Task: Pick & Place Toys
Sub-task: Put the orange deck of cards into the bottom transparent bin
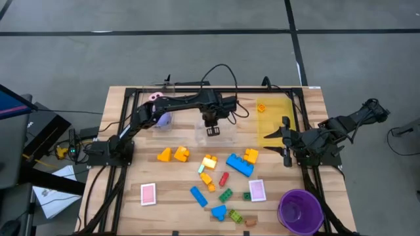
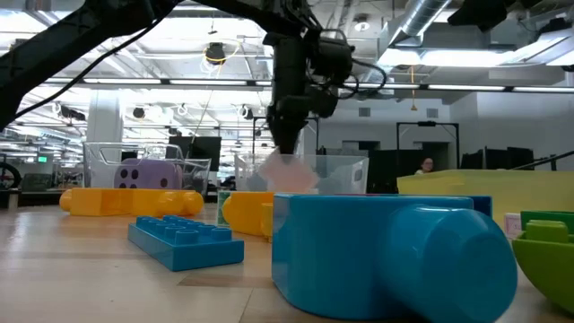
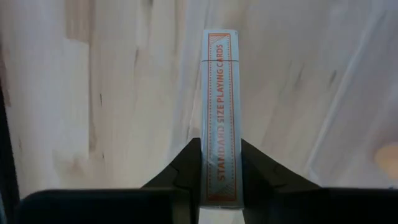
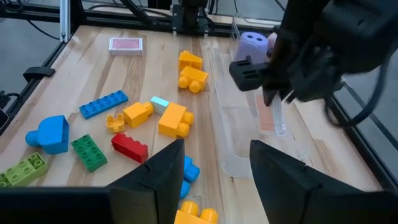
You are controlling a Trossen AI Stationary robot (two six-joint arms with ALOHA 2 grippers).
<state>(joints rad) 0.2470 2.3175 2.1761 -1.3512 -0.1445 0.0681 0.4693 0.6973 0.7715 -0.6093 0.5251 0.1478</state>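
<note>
Card box (image 3: 221, 112) marked "Standard Size Playing Cards", edge-on, clamped between dark fingers (image 3: 185, 171) of left tool (image 3: 221, 180), pale wood surface (image 3: 112, 93) beyond

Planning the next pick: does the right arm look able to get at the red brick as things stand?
Probably yes. The right claw is open and empty, and the red brick lies bare on top with nothing between them; other bricks sit close beside it.

Between the dark fingers (image 3: 186, 168) of the left pincer (image 3: 221, 171) sits a pale card box (image 3: 221, 112) with an orange printed border and orange lettering. Under it lies the light, grained wood tabletop (image 3: 93, 93). Beside that pincer stands a purple die (image 4: 254, 45) with dark dots.
</note>
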